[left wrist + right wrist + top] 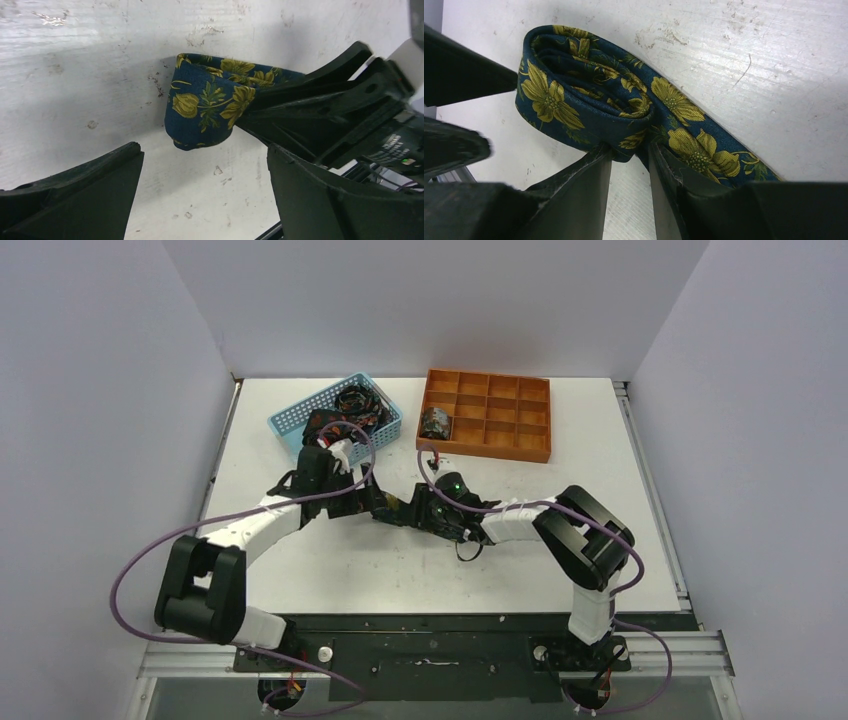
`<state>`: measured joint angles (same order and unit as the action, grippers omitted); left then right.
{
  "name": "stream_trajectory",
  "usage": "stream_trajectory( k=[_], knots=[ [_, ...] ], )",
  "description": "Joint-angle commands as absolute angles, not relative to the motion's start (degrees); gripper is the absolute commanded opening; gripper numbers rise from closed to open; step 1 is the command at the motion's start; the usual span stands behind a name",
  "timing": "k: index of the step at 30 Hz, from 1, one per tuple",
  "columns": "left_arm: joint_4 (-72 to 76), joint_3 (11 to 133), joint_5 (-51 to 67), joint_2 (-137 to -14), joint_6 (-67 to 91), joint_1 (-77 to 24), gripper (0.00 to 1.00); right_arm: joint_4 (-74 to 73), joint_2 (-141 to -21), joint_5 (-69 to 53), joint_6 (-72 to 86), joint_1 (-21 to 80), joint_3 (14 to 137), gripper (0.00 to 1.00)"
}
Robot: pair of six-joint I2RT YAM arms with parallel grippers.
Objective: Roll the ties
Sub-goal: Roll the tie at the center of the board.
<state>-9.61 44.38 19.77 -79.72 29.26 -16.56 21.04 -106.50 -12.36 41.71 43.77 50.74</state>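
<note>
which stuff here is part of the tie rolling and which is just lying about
Job:
floral tie, partly rolled
rolled tie
loose ties

Just there:
orange tray, holding the rolled tie
blue basket, holding the loose ties

A white, scuffed worktop (400, 575) lies between pale grey walls (420, 300). At its far side a light-blue plastic mesh basket (292, 420) stands left of an orange tray (520, 410) divided into square compartments, the two near but apart.
</note>
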Motion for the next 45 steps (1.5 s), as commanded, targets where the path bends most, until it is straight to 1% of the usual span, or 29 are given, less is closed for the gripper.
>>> stream_trajectory(
  k=[1, 9, 18, 21, 23, 26, 28, 29, 30, 34, 37, 39, 45],
  knots=[
    [-4.83, 49.31, 26.28, -85.34, 23.09, -15.97, 0.93, 22.67, -107.89, -13.09, 42.31, 42.81, 50.54, 0.34],
    [-3.04, 53.21, 28.56, -91.79, 20.00, -15.77, 0.91, 23.40, -107.85, -13.60, 42.36, 42.29, 49.75, 0.34],
    [-0.80, 52.65, 35.04, -96.39, 18.35, -15.69, 0.78, 24.02, -108.16, -14.62, 42.49, 42.17, 49.90, 0.34],
    [2.00, 52.09, 36.89, -97.60, 18.99, -15.31, 0.72, 24.16, -108.37, -15.00, 42.67, 42.10, 50.05, 0.34],
    [2.55, 51.95, 38.30, -98.02, 19.23, -15.10, 0.65, 24.16, -108.32, -15.11, 42.65, 42.11, 50.10, 0.34],
    [3.27, 51.58, 39.75, -98.26, 19.56, -15.10, 0.53, 24.12, -108.10, -15.03, 42.68, 42.10, 50.10, 0.34],
    [3.74, 51.10, 40.39, -98.26, 19.76, -15.12, 0.47, 24.15, -107.99, -15.03, 42.63, 42.10, 50.16, 0.34],
    [3.79, 50.88, 40.73, -98.26, 19.84, -15.05, 0.46, 24.10, -107.94, -15.03, 42.65, 42.09, 50.18, 0.34],
    [3.91, 50.70, 41.23, -98.22, 19.92, -15.11, 0.48, 24.07, -107.85, -15.03, 42.63, 42.10, 50.19, 0.34],
    [3.14, 50.11, 40.72, -97.37, 19.34, -15.50, 0.64, 23.98, -107.91, -15.03, 42.68, 42.09, 50.19, 0.34],
    [0.97, 50.37, 39.17, -97.24, 17.41, -16.14, 0.68, 24.08, -107.70, -14.94, 42.73, 42.15, 49.95, 0.34],
    [0.10, 50.74, 38.76, -97.65, 16.60, -16.58, 0.67, 24.15, -107.63, -15.09, 42.76, 42.06, 49.92, 0.34],
    [-1.89, 50.74, 40.20, -98.39, 16.35, -17.37, 0.53, 24.08, -107.25, -15.81, 42.65, 42.09, 49.92, 0.33]
  ],
)
